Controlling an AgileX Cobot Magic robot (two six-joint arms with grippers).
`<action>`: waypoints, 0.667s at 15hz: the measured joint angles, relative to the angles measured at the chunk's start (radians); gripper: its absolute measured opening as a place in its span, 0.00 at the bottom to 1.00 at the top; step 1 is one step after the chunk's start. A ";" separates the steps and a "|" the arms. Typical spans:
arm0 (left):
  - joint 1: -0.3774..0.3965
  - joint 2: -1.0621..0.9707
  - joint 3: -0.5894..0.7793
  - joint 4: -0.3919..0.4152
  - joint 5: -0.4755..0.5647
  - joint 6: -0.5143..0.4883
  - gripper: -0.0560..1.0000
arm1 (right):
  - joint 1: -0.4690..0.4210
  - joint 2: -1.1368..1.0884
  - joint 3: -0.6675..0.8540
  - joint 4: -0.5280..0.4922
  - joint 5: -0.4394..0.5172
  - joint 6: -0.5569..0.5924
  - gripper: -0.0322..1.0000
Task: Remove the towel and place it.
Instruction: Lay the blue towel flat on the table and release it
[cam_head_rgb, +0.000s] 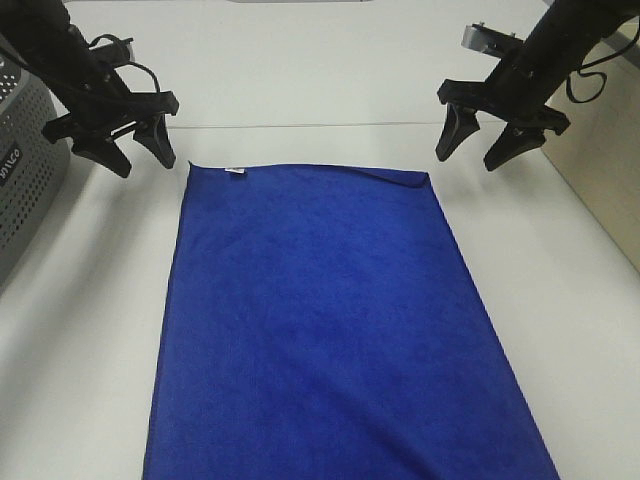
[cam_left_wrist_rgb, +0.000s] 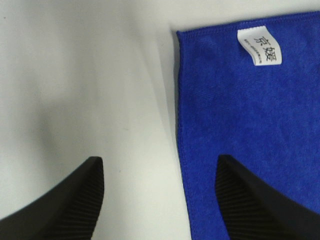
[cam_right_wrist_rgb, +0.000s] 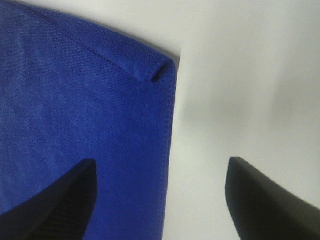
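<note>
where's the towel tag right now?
Exterior high view: the tag sits on the towel's far edge, near its left corner, just right of the open left gripper.

The left arm (cam_head_rgb: 55, 45) and right arm (cam_head_rgb: 565, 35) are matt black. The left gripper (cam_head_rgb: 143, 160) and right gripper (cam_head_rgb: 467, 160) each have two tapering, pointed black fingers (cam_left_wrist_rgb: 75, 205) with finely ribbed inner faces. Black cables (cam_head_rgb: 112, 43) loop by the wrists. The right arm carries a grey block (cam_head_rgb: 483, 38).
</note>
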 joint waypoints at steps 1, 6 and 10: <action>0.000 0.006 -0.004 -0.007 -0.020 0.002 0.63 | 0.000 0.024 -0.013 0.009 -0.015 -0.017 0.69; -0.017 0.033 -0.007 -0.065 -0.095 0.063 0.63 | 0.000 0.145 -0.140 0.033 -0.041 -0.107 0.69; -0.027 0.074 -0.009 -0.091 -0.147 0.070 0.63 | 0.000 0.191 -0.177 0.072 -0.062 -0.167 0.69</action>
